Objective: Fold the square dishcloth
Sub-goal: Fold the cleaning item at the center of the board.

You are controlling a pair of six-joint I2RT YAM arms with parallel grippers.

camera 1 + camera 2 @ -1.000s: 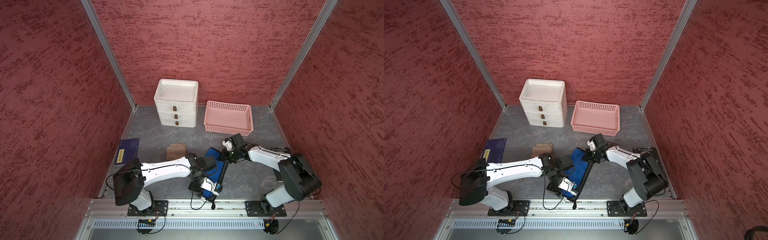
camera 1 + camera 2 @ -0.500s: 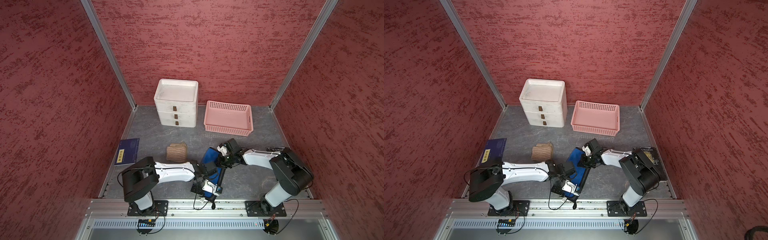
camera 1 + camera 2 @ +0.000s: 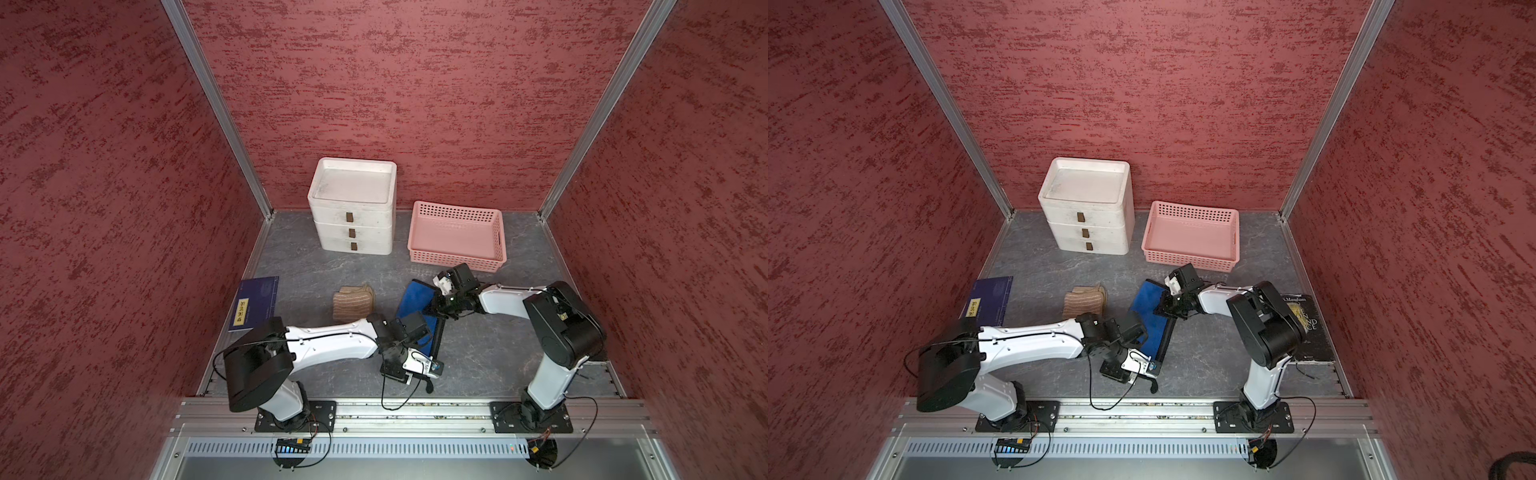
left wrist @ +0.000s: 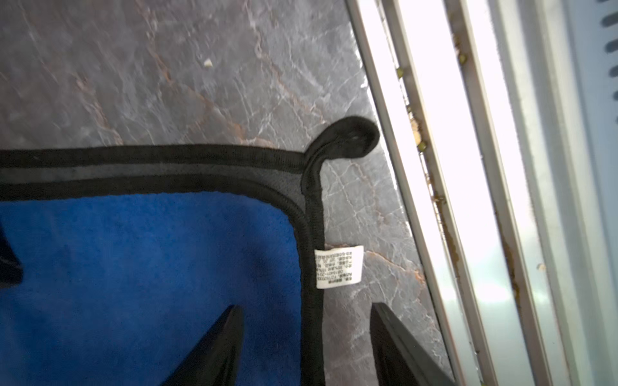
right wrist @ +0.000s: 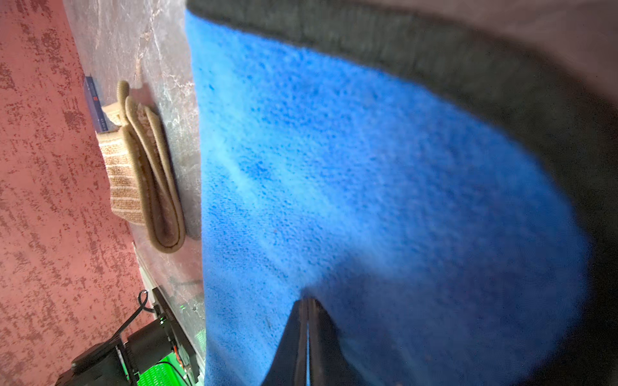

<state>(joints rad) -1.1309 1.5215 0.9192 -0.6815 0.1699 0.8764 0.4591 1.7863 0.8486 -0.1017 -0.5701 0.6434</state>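
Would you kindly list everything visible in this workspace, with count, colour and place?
table: 1, grey marbled, beneath everything
dishcloth: 1, blue with black trim, table centre
folded cloth: 1, beige striped, beside dishcloth
drawer unit: 1, white, table's rear
basket: 1, pink, beside drawer unit
booklet: 1, navy, table's left side
book: 1, dark, table's right side
left tool: 1, black, open over dishcloth's edge
right tool: 1, black, shut on dishcloth

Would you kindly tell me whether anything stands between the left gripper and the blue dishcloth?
Nothing visible does. The left gripper stands open right over the black-trimmed edge of the dishcloth, near its white label, with no other object between them.
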